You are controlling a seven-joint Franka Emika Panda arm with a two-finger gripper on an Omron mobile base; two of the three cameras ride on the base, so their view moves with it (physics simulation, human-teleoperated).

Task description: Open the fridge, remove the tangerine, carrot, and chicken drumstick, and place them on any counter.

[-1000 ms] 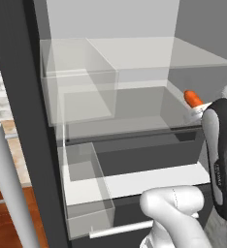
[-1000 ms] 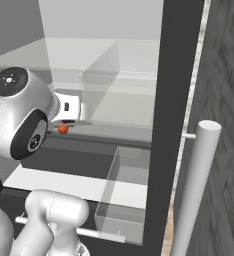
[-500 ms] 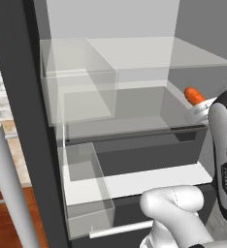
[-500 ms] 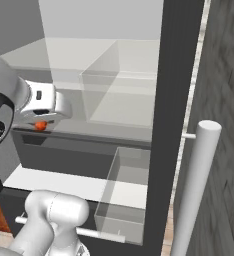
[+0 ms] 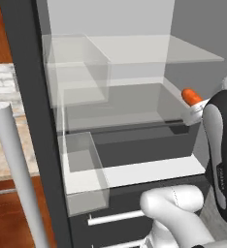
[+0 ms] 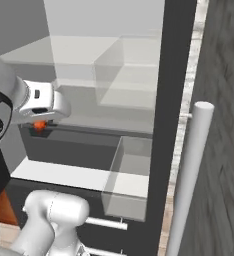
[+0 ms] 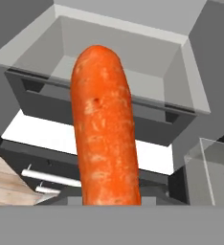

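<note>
Open fridge (image 5: 135, 121) shelves lie ahead of the gripper (image 6: 39, 122), which, pinching the carrot (image 7: 104, 129), has drawn back from them, so counter placement comes next.

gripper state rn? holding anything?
Gripper: shut on the carrot, in front of the open fridge.

carrot (image 7: 104, 129) base hidden, tool fingertips too
</note>
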